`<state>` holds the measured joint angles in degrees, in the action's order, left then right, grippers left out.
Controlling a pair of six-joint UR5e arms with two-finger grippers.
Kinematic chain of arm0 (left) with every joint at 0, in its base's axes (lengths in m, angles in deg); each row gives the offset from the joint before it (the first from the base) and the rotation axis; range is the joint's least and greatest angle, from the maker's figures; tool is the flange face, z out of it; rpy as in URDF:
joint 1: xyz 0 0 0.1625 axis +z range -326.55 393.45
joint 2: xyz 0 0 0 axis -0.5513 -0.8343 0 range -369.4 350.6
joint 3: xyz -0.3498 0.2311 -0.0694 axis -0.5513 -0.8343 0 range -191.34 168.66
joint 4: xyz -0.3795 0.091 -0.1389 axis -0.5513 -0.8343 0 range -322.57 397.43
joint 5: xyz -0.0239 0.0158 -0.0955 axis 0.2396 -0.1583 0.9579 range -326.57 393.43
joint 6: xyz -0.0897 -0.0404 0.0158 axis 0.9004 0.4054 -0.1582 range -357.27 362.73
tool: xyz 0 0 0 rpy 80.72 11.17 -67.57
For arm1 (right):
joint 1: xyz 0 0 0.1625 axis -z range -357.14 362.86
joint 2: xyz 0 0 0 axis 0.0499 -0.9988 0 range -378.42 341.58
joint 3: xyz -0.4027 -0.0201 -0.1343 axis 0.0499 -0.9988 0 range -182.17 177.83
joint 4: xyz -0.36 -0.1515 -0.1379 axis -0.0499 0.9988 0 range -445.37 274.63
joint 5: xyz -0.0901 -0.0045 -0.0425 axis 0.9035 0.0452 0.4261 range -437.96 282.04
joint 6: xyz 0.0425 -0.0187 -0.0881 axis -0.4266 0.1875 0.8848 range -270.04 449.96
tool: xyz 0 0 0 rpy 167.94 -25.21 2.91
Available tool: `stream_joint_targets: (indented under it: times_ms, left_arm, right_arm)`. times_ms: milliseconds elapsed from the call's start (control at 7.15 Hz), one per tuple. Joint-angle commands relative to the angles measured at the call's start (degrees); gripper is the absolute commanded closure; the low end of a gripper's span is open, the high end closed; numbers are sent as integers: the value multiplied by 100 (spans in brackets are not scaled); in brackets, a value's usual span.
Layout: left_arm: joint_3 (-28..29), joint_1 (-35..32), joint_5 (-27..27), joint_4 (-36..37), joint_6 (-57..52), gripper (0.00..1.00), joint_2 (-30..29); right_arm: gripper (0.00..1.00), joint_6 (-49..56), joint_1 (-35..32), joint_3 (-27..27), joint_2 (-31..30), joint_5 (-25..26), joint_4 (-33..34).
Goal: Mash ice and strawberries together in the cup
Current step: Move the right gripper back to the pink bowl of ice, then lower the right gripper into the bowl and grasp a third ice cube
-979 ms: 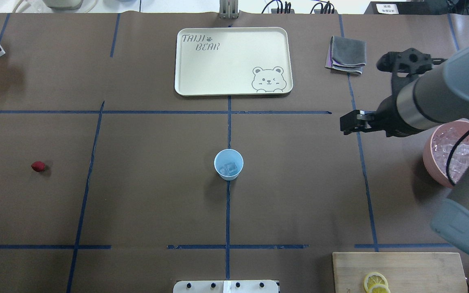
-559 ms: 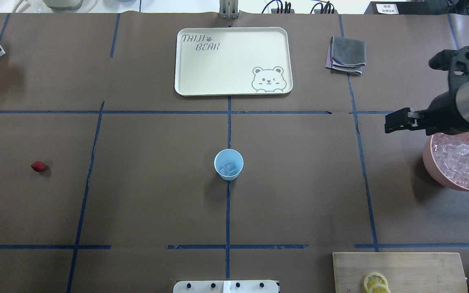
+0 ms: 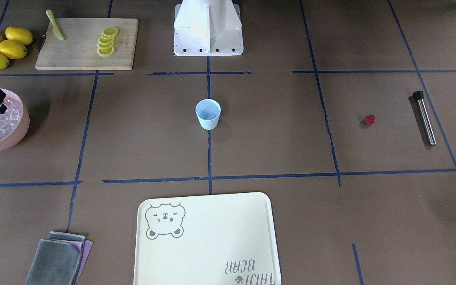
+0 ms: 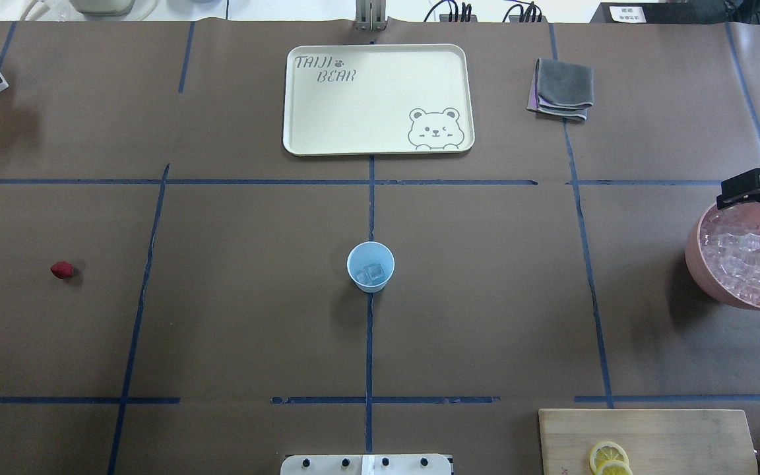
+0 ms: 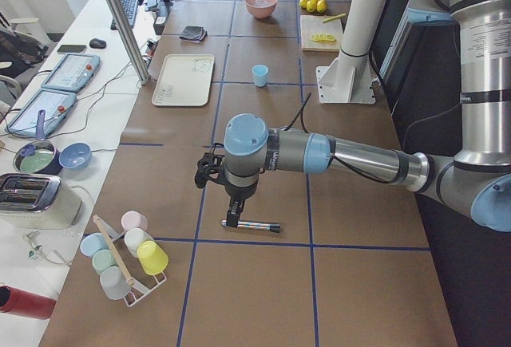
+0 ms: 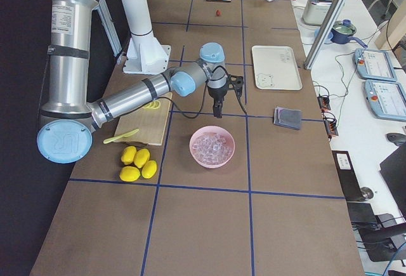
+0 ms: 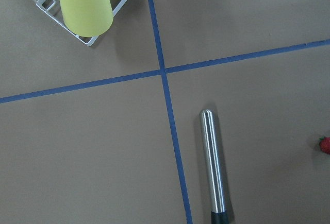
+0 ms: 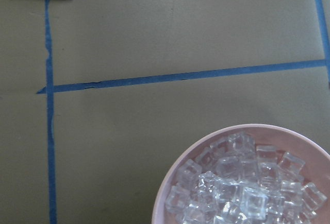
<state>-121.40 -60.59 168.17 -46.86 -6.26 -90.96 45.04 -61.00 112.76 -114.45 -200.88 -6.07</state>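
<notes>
Right fingers [image 4: 741,188] retreated, seemingly over bowl [image 4: 692,254]; tray [image 4: 380,99] reads "TAIJI BEAR".

Opposite overhead and front views, cup [image 4: 370,266] in both

Silver-grey tubes with pale blue rounded joint caps form the left arm [image 5: 363,159] and right arm [image 6: 124,103], black cables loop toward the black left pincer [image 5: 232,221] and right pincer [image 6: 216,112], and the white pedestal [image 3: 196,39] shows dark bolts.
</notes>
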Motion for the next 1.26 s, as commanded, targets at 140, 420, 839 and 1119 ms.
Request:
stream_joint_targets:
  times_ms: [140, 420, 839, 1119]
  left_arm:
    - [-33, 0, 0, 0, 2, 0, -9]
    - [-33, 0, 0, 0, 2, 0, -9]
    - [-33, 0, 0, 0, 2, 0, -9]
    - [-42, 0, 0, 0, 2, 0, -9]
  right_arm:
    - [6, 27, -47, -609, 14, 5, -11]
    - [2, 44, -38, -857, 23, 5, -46]
    - [8, 36, 23, -1024, 120, -4, -46]
    - [15, 53, 111, -1104, 120, -21, -46]
